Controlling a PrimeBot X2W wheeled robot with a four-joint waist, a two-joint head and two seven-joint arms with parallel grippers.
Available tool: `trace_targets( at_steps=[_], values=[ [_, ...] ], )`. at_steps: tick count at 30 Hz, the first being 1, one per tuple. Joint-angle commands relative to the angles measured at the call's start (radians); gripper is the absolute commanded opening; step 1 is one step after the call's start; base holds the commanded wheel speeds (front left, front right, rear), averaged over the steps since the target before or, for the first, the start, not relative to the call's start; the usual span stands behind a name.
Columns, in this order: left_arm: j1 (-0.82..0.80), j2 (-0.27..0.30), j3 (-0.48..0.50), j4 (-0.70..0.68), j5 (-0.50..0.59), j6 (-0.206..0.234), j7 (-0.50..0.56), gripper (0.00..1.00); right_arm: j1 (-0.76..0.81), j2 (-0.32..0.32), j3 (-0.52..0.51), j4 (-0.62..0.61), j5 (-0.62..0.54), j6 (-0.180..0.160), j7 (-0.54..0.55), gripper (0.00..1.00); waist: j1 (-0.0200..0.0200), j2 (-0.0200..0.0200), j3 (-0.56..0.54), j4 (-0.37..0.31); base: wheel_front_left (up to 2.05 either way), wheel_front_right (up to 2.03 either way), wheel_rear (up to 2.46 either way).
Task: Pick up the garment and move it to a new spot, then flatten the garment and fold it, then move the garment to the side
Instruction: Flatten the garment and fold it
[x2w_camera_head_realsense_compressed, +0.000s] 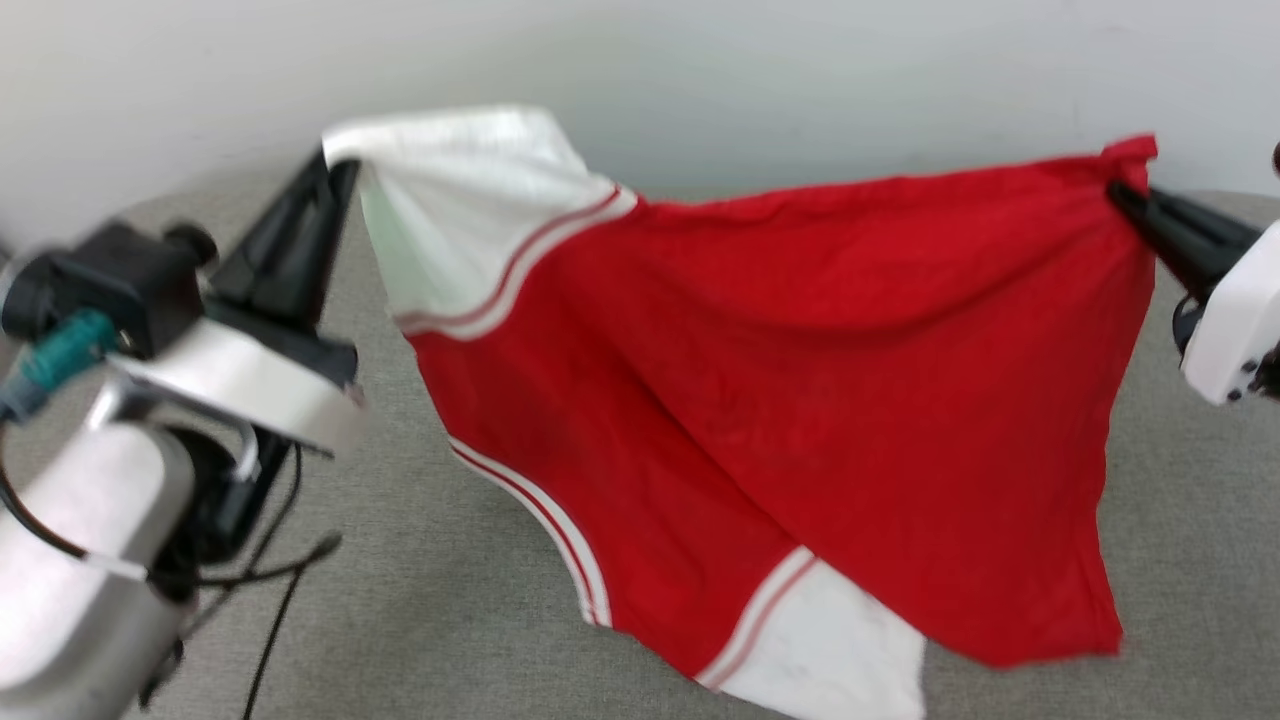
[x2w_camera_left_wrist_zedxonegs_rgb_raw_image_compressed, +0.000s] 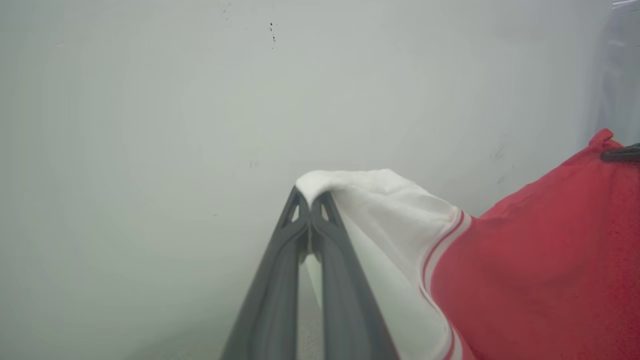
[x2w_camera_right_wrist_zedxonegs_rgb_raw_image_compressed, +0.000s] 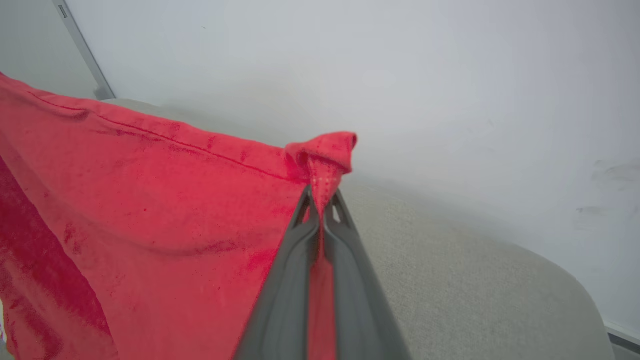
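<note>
The garment (x2w_camera_head_realsense_compressed: 800, 400), red with white sleeves and striped trim, hangs stretched between both grippers above a grey padded surface (x2w_camera_head_realsense_compressed: 420, 560). My left gripper (x2w_camera_head_realsense_compressed: 335, 165) is shut on the edge of a white sleeve (x2w_camera_left_wrist_zedxonegs_rgb_raw_image_compressed: 380, 210), seen close up in the left wrist view (x2w_camera_left_wrist_zedxonegs_rgb_raw_image_compressed: 311, 197). My right gripper (x2w_camera_head_realsense_compressed: 1120, 190) is shut on a bunched red hem corner (x2w_camera_right_wrist_zedxonegs_rgb_raw_image_compressed: 325, 155), its tips (x2w_camera_right_wrist_zedxonegs_rgb_raw_image_compressed: 320, 200) pinching the cloth. The lower sleeve (x2w_camera_head_realsense_compressed: 840, 650) droops down toward the surface. The lettering is hidden.
A pale wall (x2w_camera_head_realsense_compressed: 700, 70) rises right behind the grey surface. The surface's rounded edge (x2w_camera_right_wrist_zedxonegs_rgb_raw_image_compressed: 575, 280) curves off at the right in the right wrist view. Cables (x2w_camera_head_realsense_compressed: 270, 590) dangle from my left arm (x2w_camera_head_realsense_compressed: 90, 520).
</note>
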Motion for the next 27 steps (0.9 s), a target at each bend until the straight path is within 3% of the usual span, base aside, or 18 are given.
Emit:
trace_targets(
  at_steps=[1,7,14,20,27],
  values=[
    [-0.035,0.002,0.005,-0.001,0.007,-0.011,0.008,0.0,-0.022,0.008,-0.012,-0.014,-0.008,-0.001,-0.001,0.0,0.0,-0.0001,0.013,-0.006,0.0,0.0,0.0],
    [-0.265,-0.006,0.03,0.014,0.028,-0.062,0.053,0.0,-0.128,0.039,-0.087,-0.062,-0.052,-0.001,0.04,0.0,0.0,-0.0001,0.098,-0.025,0.0,0.0,0.0],
    [-0.564,-0.009,0.044,0.089,0.07,-0.144,0.107,0.0,-0.357,0.083,-0.16,-0.063,-0.132,-0.001,0.084,0.0,0.0,-0.0001,0.247,-0.035,0.0,0.0,0.0],
    [-0.858,-0.049,0.049,0.25,0.091,-0.232,0.121,0.0,-0.599,0.142,-0.2,0.019,-0.225,-0.001,0.092,0.0,0.0,-0.0001,0.353,-0.03,0.0,0.0,0.0],
    [-1.152,-0.08,0.018,0.423,0.147,-0.278,0.1,0.0,-0.875,0.197,-0.181,0.149,-0.314,-0.001,0.065,0.0,0.0,-0.0001,0.429,-0.025,0.0,0.0,0.0]
  ],
)
